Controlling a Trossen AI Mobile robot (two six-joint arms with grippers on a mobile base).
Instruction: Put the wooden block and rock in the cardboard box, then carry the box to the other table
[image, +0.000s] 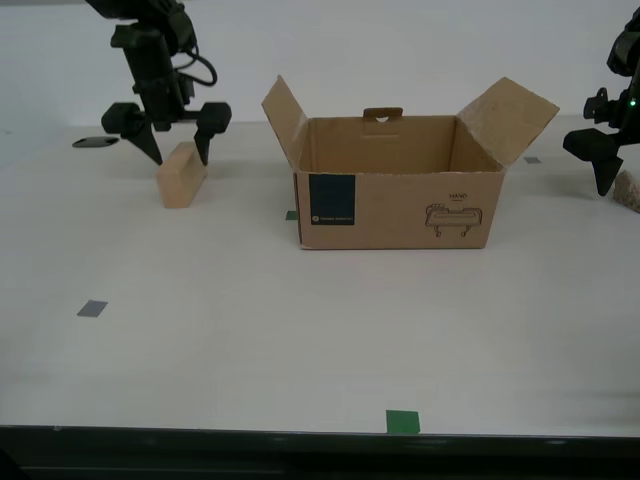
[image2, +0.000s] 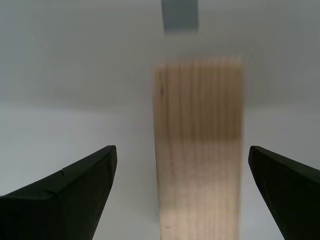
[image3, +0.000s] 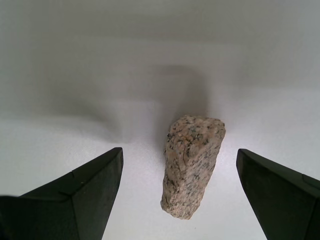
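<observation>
The wooden block (image: 182, 176) lies on the table at the exterior view's left. My second gripper (image: 180, 158) hangs open just above it, one finger on each side; its wrist view has the block (image2: 197, 150) between the open fingers of that gripper (image2: 181, 148), untouched. The cardboard box (image: 400, 205) stands open in the middle, flaps up, and its visible interior shows nothing. The rock (image: 629, 190) sits at the exterior view's right edge, where my first gripper (image: 610, 170) hovers open. In the first wrist view the rock (image3: 192, 160) lies between that gripper's (image3: 179, 150) fingers. The other table is out of view.
Everything rests on a smooth off-white table (image: 300, 330) with a dark front edge. On it are green tape squares (image: 403, 421) and grey tape squares (image: 92, 308). A small dark flat object (image: 95, 142) lies behind the block.
</observation>
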